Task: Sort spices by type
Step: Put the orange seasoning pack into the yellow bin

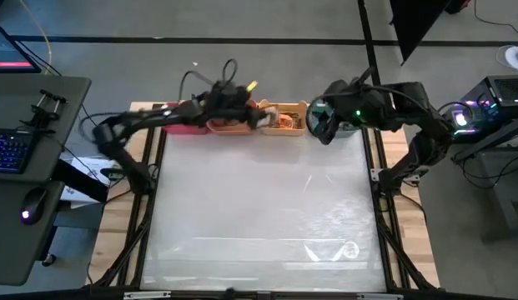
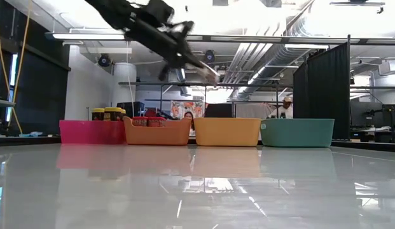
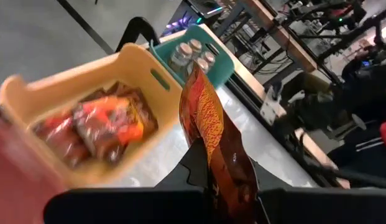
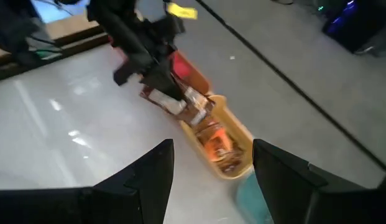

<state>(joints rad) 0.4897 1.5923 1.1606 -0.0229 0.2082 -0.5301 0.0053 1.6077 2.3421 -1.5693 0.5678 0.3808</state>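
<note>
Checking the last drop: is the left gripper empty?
No. The left gripper pinches an orange-brown foil packet above the yellow bin.

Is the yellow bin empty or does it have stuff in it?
Not empty. The yellow bin has orange-brown foil packets lying inside. The left end effector holds another packet above it.

Looked like a robotics lab in a big open industrial space. Exposed ducts [image 2: 292,28] and pipes ran under the ceiling, black curtain partitions [image 2: 321,89] split up the bays, and the floor was grey concrete [image 1: 242,21]. A side desk held a backlit keyboard [image 1: 8,152] and mouse [image 1: 32,204], and a glowing PC tower [image 1: 484,108] sat beside the white table [image 1: 259,208].
</note>
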